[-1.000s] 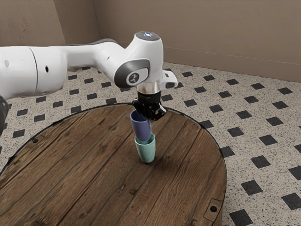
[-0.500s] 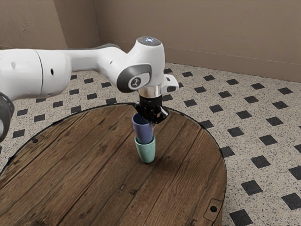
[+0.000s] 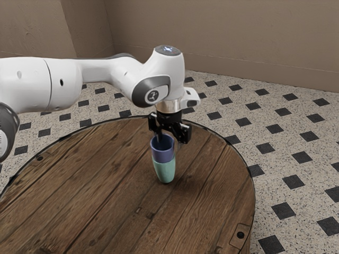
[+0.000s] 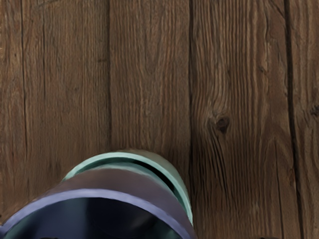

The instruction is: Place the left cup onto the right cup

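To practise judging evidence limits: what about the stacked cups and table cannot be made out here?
Exterior view: base of the purple cup, hidden inside the green cup.
Wrist view: purple cup's near side, cut off by the edge; green cup's inside, hidden by it.
Exterior view: near rim of the table, cut off by the lower edge.

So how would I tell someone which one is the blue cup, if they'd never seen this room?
Find the round table of dark wooden planks on the tiled floor. Near its middle, right under the arm's black gripper, two cups stand nested. The blue cup is the upper one, violet-blue, sitting upright inside the mint-green cup that rests on the wood.
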`<act>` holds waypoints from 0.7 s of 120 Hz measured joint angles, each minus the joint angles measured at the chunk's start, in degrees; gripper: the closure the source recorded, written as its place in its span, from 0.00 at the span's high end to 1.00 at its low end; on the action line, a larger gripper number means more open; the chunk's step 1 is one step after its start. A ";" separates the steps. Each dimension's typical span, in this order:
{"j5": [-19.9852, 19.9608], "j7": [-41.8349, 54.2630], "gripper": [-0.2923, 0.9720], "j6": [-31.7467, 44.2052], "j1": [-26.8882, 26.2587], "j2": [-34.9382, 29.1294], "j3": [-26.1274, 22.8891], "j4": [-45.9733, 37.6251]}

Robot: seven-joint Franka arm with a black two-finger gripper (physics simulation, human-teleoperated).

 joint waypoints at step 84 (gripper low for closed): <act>-0.47 0.96 0.76 -1.67 -1.80 -8.04 -0.51 0.45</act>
